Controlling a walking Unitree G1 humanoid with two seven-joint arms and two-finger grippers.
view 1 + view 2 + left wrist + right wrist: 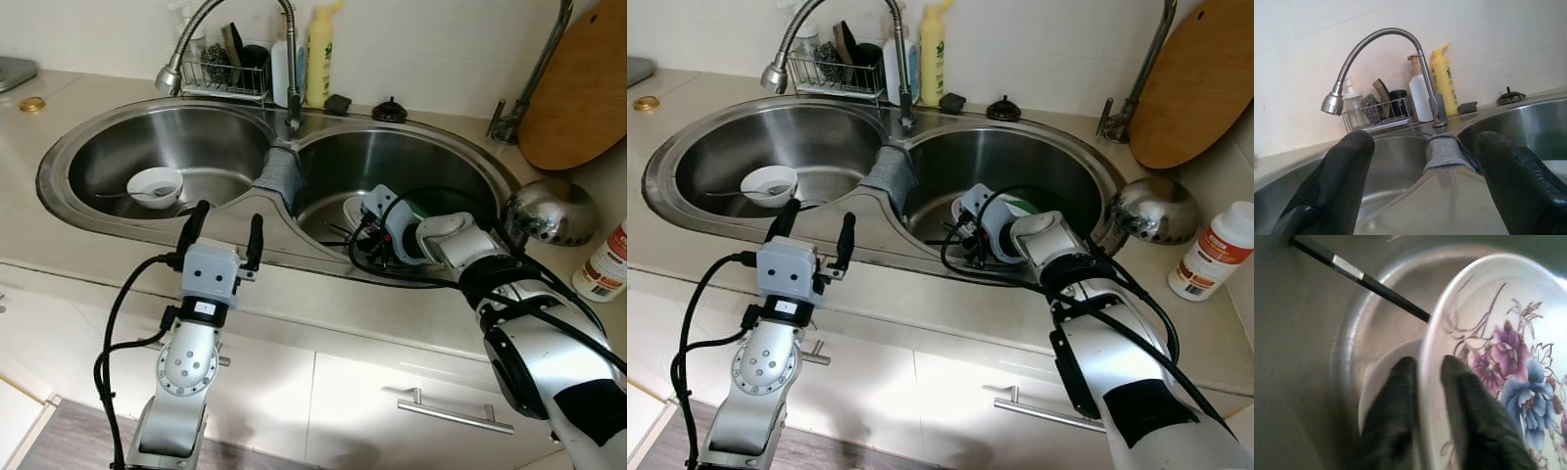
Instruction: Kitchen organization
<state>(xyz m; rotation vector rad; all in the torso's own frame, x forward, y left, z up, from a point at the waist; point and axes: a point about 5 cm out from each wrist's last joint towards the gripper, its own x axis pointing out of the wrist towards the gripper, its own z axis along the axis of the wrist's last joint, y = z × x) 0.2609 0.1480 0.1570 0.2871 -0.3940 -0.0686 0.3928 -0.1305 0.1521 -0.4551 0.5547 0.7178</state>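
- Right gripper (pixel 1425 382) reaches down into the right basin (pixel 431 162), its fingers (pixel 1396 406) pinching the rim of a flowered plate (pixel 1498 357)
- Plate stands tilted over a white dish (pixel 1378 382), with a black chopstick (pixel 1361 276) lying behind it
- Left gripper (pixel 223 233) hovers at the sink's front edge, fingers (pixel 1334 186) spread apart and holding nothing
- Left basin (pixel 211 147) holds a white bowl (pixel 155 185)
- Grey cloth (pixel 279 176) drapes over the divider, below the tap (pixel 225 29)

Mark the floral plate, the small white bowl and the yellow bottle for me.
floral plate (pixel 1508 357), right wrist view, painted face.
small white bowl (pixel 155 184), left eye view, inside.
yellow bottle (pixel 1444 81), left wrist view, body.
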